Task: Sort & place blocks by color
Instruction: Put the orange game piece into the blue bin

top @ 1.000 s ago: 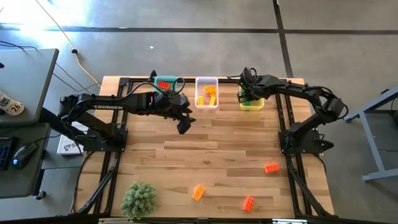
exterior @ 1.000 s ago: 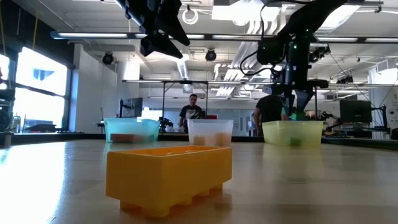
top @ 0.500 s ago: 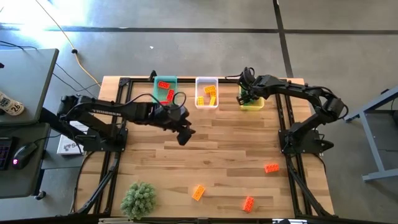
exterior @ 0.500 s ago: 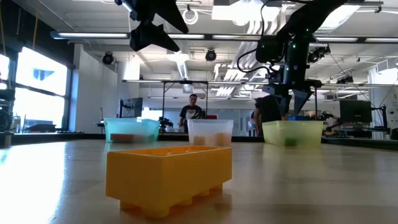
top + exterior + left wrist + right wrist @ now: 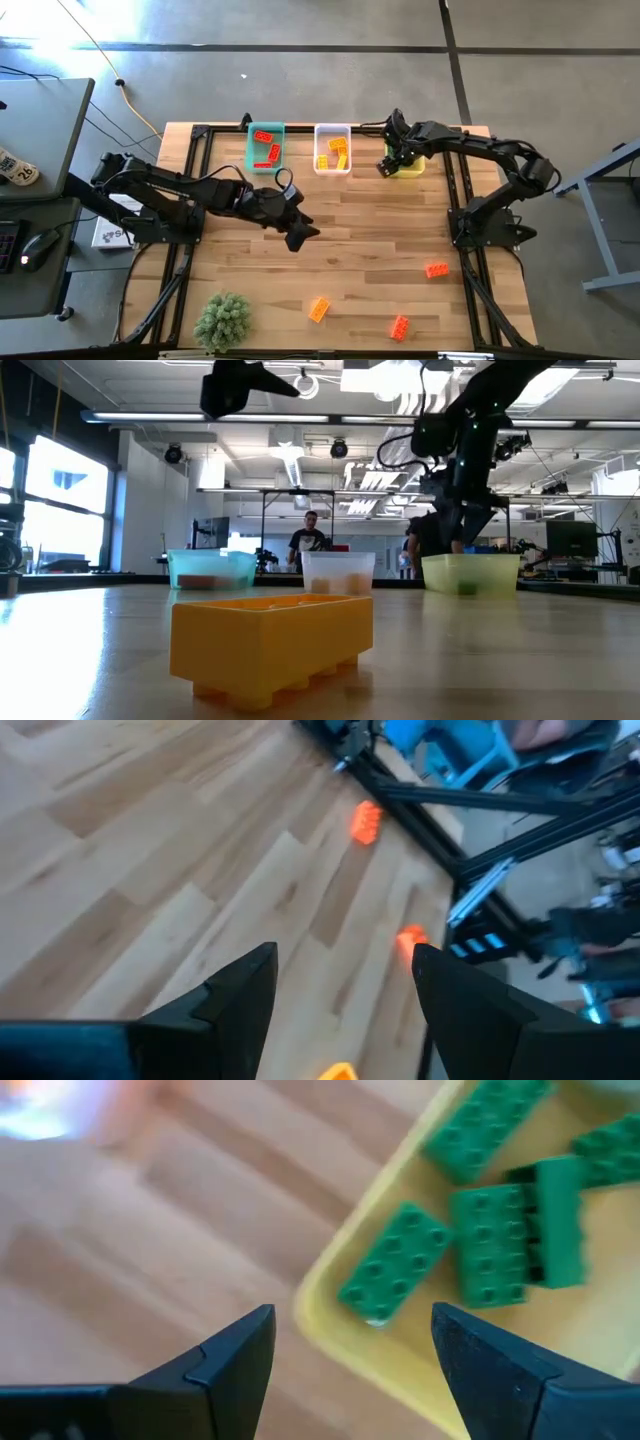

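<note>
Most of the blocks had been sorted by this point. Three red-orange bricks (image 5: 267,146) lay in the teal bin (image 5: 250,157), at least three yellow-orange bricks (image 5: 334,153) in the clear bin (image 5: 317,131), and about four green bricks (image 5: 490,1250) in the yellow bin (image 5: 345,1342). The wrist view caught only part of that bin, so the green count could be low.

Three bricks remained loose at the near end of the wooden table (image 5: 380,220). One yellow-orange brick (image 5: 318,309) lay near the fuzzy green plant ball (image 5: 223,319). One red-orange brick (image 5: 399,327) sat just inside the near edge, and another (image 5: 436,269) lay by the base of the right arm. By this showing the sorting was largely done, with two red-orange pieces owed to the teal bin and one yellow-orange piece to the clear bin.

The right gripper (image 5: 350,1355) hung above the near-left corner of the yellow bin, its fingers spread and nothing between them. The left gripper (image 5: 340,990) hovered over the middle of the table, well clear of the bins, with its fingers parted and empty. Its own camera looked toward the loose bricks.

The count stood at three bins, three loose bricks and one plant ball. In the room beyond the table, a person (image 5: 308,543) stood behind the bins.
</note>
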Tool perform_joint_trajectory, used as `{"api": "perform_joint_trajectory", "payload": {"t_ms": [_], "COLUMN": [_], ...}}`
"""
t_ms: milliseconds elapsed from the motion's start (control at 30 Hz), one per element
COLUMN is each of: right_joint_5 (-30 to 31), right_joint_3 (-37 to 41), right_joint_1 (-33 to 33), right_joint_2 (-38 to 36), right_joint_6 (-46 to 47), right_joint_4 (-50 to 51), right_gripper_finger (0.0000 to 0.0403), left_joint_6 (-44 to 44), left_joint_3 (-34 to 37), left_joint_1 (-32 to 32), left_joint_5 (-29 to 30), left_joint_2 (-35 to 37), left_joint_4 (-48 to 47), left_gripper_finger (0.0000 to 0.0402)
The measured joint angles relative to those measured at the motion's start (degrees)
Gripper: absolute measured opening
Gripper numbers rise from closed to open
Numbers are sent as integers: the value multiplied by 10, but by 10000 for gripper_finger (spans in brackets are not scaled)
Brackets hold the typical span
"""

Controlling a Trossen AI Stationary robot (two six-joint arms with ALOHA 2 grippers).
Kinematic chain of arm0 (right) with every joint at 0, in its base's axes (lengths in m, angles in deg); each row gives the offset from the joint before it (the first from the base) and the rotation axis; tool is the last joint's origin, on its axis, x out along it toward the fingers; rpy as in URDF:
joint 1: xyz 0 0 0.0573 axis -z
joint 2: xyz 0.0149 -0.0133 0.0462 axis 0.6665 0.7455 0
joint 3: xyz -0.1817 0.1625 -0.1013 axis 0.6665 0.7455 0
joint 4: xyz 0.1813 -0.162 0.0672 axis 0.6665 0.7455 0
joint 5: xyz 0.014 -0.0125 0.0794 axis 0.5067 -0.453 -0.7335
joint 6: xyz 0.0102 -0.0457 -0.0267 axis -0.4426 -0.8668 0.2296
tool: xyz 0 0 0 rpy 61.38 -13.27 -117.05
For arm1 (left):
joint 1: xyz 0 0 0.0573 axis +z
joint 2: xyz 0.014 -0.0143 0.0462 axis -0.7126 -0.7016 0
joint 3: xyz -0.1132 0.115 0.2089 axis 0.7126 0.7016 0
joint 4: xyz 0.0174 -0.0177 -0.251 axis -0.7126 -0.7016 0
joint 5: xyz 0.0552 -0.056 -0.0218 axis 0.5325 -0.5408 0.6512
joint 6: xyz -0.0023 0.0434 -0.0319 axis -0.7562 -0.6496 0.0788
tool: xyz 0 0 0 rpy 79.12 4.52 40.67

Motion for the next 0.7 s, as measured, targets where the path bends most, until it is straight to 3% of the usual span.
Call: {"api": "perform_joint_trajectory", "payload": {"t_ms": [433,700], "right_joint_5": [-124,-206], "right_joint_3": [0,0], "right_joint_1": [-150,-263], "right_joint_2": [-109,-128], "right_joint_6": [15,11], "right_joint_4": [5,7], "right_gripper_finger": [256,256], "left_joint_6": [9,48], "left_joint_3": [0,0], "left_joint_1": [-1,21], "left_joint_5": [17,34], "left_joint_2": [0,0], "left_joint_4": [18,16], "left_gripper_finger": [223,223]}}
